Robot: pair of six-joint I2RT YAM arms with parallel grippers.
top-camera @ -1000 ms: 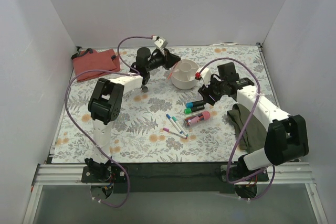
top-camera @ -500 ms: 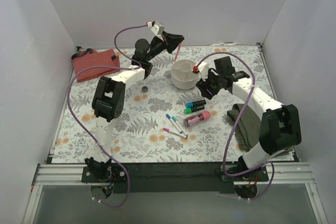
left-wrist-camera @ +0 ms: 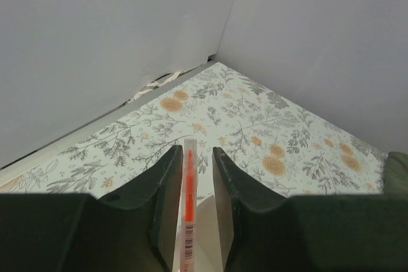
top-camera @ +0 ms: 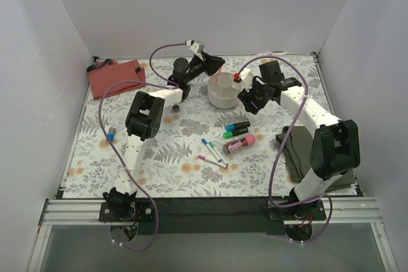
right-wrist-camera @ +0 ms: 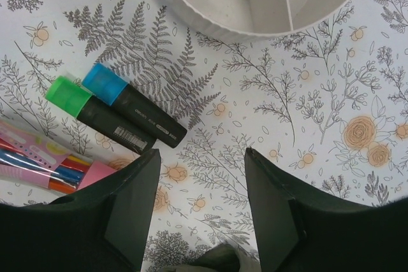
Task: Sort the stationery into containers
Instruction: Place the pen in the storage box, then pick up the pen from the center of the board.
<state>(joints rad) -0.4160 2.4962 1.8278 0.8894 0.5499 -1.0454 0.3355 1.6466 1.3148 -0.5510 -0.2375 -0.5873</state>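
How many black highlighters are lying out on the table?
2. The blue-capped highlighter and the green-capped highlighter lie side by side on the mat near the white tub. Others could be hidden inside it.

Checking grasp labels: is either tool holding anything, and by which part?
Left tool has a thin red-orange pen between its fingers at the barrel; a gap shows, so firm grip cannot be told. Right tool holds nothing.

Left arm stretched far forward, left gripper (top-camera: 215,64) raised, roughly level, its fingers (left-wrist-camera: 167,179) only narrowly apart. Right arm elbowed inward, right gripper (top-camera: 247,99) pointing down, jaws spread wide.
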